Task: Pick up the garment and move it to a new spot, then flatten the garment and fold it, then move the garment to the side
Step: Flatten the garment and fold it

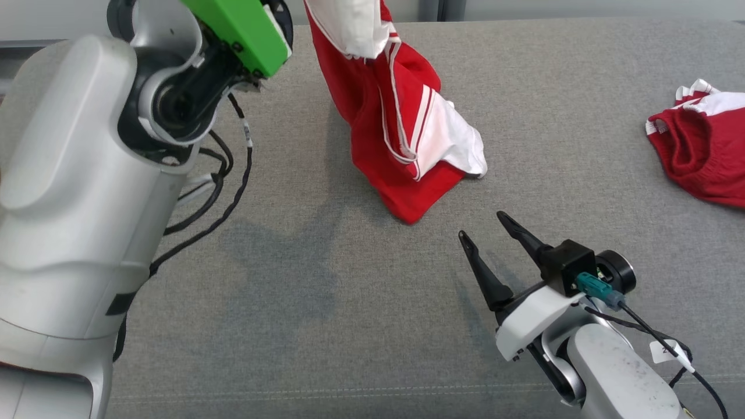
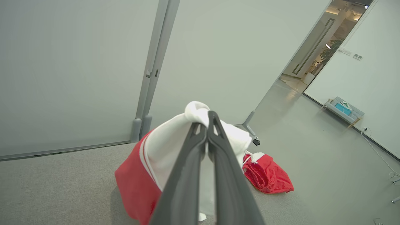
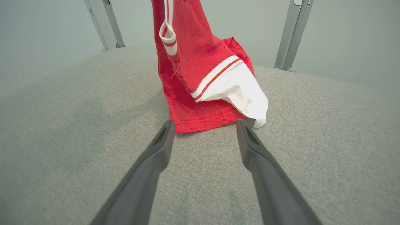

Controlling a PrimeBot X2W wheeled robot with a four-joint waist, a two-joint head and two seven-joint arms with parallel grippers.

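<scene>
Left wrist view shows left hand [image 2: 207,122] pinching limp red-and-white garment [image 2: 134,184], while right hand [image 1: 483,225] stands wide.

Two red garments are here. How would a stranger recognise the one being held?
On the grey surface, look near the middle. The garment stands tall there, hanging from the shut left gripper, hem on the surface. The other garment lies crumpled at the right.

Grey fabric surface [image 1: 349,291]; pale panels [image 2: 78,62]; possibly doorway [image 2: 315,53].
</scene>
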